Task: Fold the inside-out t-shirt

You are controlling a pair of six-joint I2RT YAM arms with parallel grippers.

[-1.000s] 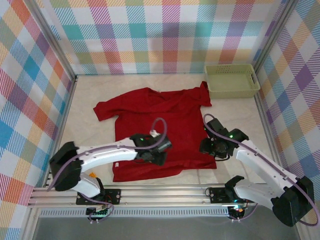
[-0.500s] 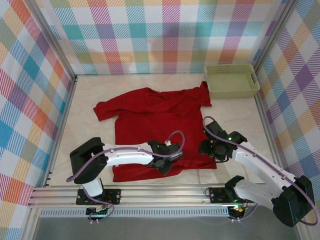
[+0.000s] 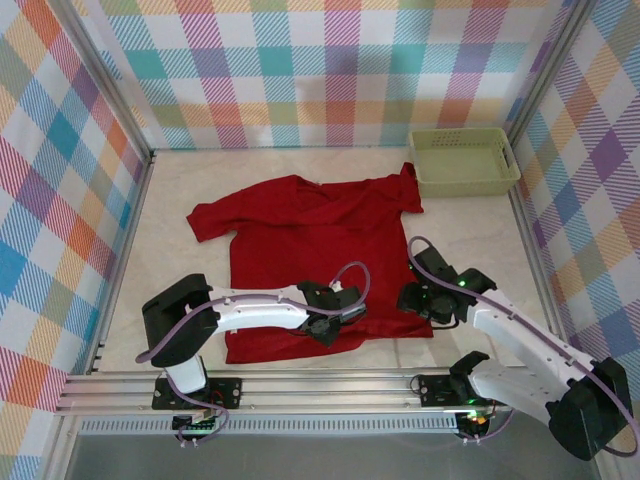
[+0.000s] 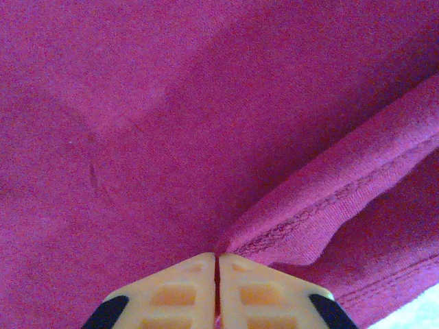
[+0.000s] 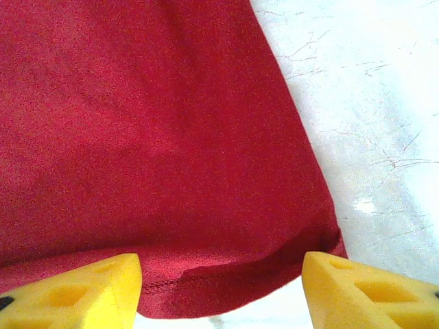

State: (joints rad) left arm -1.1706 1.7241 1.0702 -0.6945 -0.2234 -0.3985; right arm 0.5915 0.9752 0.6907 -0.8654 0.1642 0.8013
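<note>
T-shirt (image 3: 320,230): spread flat on the table (image 3: 175,200), bottom hem toward the arms.
Handling: probably light and limp, likely to bunch; best taken by the hem and corners.
Left gripper (image 4: 217,258): jaws closed, pinching a fold of the bottom hem.
Right gripper (image 5: 219,266): jaws wide apart, straddling the hem's right corner, holding nothing.

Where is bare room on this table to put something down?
Bare pale table lies between the deep-red cloth t-shirt and the left checked wall, and in the strip beyond its collar. Right of it, nearer than the pale green plastic basket, is bare. The near hem is crowded: left arm, right arm.
</note>
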